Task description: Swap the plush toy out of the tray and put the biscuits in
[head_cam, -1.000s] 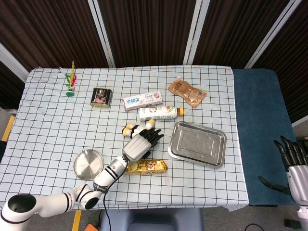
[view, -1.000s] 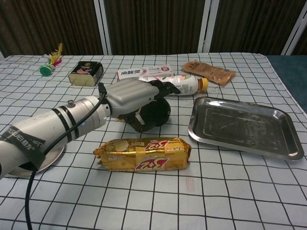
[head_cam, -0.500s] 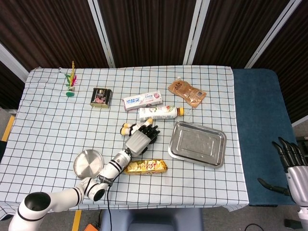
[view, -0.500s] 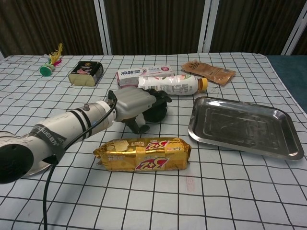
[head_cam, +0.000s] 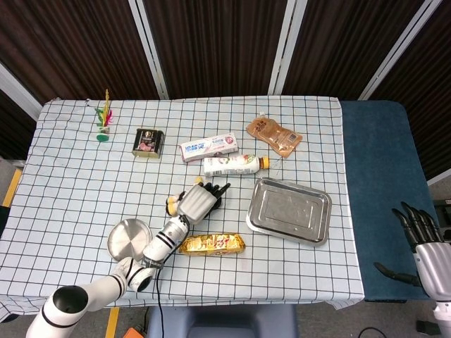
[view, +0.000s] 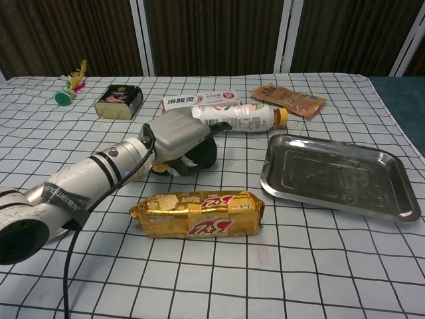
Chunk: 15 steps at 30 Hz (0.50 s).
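- Head view: your left hand [head_cam: 196,203] has moved to its left and slightly away from you since the earlier frames, carrying the plush toy [head_cam: 174,204] with it. The fingers are curled over the toy's dark body, and only a yellow-and-white end pokes out on the hand's left.
- Head view: the tray [head_cam: 287,210] sits bare to the right of that hand, well apart from it. The biscuits [head_cam: 211,243] lie just nearer you than the hand, beside your forearm, where they were before.
- Head view: beyond the hand lies the milk bottle [head_cam: 235,165], then the toothpaste box [head_cam: 209,148]. The brown pouch [head_cam: 273,136] is further off to the right. The tin [head_cam: 148,143] and the shuttlecock [head_cam: 104,121] are far to the left. The round steel dish [head_cam: 129,240] sits left of your forearm.
- Head view: your right hand [head_cam: 423,239] hangs off the table at the far right, fingers spread, holding nothing.
- Chest view: the left hand [view: 179,137] covers the toy [view: 196,155] from above. It now sits further left than half a second ago.
- Chest view: the biscuit pack [view: 198,214] lies directly in front of the hand. The tray [view: 337,175] is to its right. The bottle [view: 239,118] lies just behind the fingers; whether they touch it you cannot tell.
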Each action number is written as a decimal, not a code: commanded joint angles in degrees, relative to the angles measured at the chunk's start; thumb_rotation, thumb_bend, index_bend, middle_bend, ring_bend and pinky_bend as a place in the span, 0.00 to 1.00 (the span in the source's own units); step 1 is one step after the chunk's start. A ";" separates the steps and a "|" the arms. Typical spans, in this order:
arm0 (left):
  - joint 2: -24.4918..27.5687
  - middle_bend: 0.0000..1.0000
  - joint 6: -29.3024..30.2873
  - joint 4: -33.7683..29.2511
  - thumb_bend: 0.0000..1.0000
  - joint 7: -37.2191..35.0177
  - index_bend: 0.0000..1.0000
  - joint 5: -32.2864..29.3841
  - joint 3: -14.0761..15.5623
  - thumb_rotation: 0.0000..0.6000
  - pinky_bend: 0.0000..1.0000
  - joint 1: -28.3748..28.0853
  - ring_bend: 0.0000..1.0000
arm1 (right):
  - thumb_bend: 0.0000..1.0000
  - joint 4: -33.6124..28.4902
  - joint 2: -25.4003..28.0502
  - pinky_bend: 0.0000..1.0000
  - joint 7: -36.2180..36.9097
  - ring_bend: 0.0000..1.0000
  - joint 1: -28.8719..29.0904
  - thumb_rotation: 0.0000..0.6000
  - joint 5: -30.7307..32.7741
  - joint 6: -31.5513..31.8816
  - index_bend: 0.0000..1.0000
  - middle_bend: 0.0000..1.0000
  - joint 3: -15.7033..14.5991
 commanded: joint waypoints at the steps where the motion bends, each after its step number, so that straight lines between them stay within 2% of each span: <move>1: -0.38 0.39 1.03 1.23 0.51 -1.14 0.11 0.86 0.64 1.00 0.71 0.15 0.46 | 0.19 -0.01 -0.02 0.00 -0.11 0.00 0.06 1.00 0.08 -0.07 0.02 0.00 0.03; 6: 0.98 0.42 3.56 0.93 0.54 -1.44 0.14 2.22 1.23 1.00 0.74 0.58 0.51 | 0.19 0.04 -0.02 0.00 -0.29 0.00 0.16 1.00 0.09 -0.34 0.02 0.00 -0.10; 9: 3.84 0.43 5.49 -1.96 0.55 -0.75 0.18 3.05 1.70 1.00 0.77 1.42 0.53 | 0.19 0.00 -0.05 0.00 -0.40 0.00 0.24 1.00 0.24 -0.53 0.02 0.00 -0.09; 12: 8.30 0.44 6.92 -8.02 0.55 2.53 0.20 2.67 1.79 1.00 0.78 3.18 0.53 | 0.19 -0.20 -0.05 0.00 -0.60 0.00 0.22 1.00 0.28 -0.61 0.02 0.00 -0.18; 15: 14.33 0.43 7.87 -17.56 0.55 7.80 0.20 1.05 1.96 1.00 0.78 6.00 0.53 | 0.19 -0.25 -0.08 0.00 -0.81 0.00 0.26 1.00 0.36 -0.73 0.02 0.00 -0.20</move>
